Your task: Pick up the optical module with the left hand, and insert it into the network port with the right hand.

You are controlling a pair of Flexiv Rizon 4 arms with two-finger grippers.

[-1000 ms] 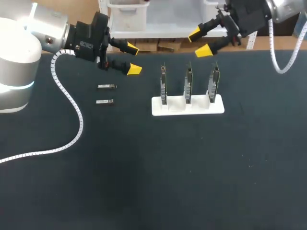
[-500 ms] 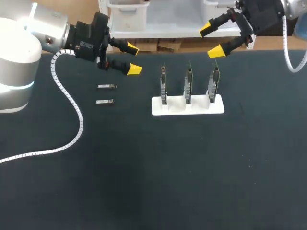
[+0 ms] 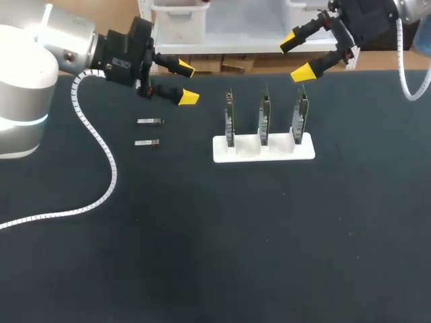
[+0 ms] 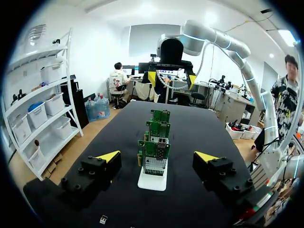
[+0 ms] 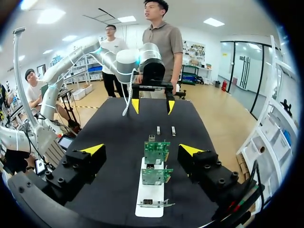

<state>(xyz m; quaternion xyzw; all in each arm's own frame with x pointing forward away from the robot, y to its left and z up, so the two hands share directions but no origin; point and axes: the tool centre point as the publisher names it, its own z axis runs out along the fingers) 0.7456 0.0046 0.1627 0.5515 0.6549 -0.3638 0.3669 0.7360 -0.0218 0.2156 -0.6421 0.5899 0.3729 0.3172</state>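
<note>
Two small optical modules [image 3: 149,122] [image 3: 147,142] lie on the black table, left of a white holder [image 3: 306,151] with three upright circuit boards [image 3: 264,114]. My left gripper [image 3: 188,83] hovers open above and behind the modules, empty. My right gripper [image 3: 294,58] hangs open and empty over the table's far edge, behind the rightmost board. In the left wrist view the boards [image 4: 154,145] stand in a row ahead of the open left gripper [image 4: 157,156], and one module [image 4: 102,219] lies under it. In the right wrist view the right gripper [image 5: 141,150] is open over the boards [image 5: 156,152], with both modules [image 5: 158,130] [image 5: 173,130] beyond them.
The left arm's white coiled cable [image 3: 101,148] trails across the table's left side. Bins and boxes [image 3: 178,27] stand just past the far edge. Dark tabletop [image 3: 236,235] stretches in front of the holder.
The right gripper has moved right and slightly back, and its fingers have spread wider. The left arm, the modules and the holder have stayed put.
</note>
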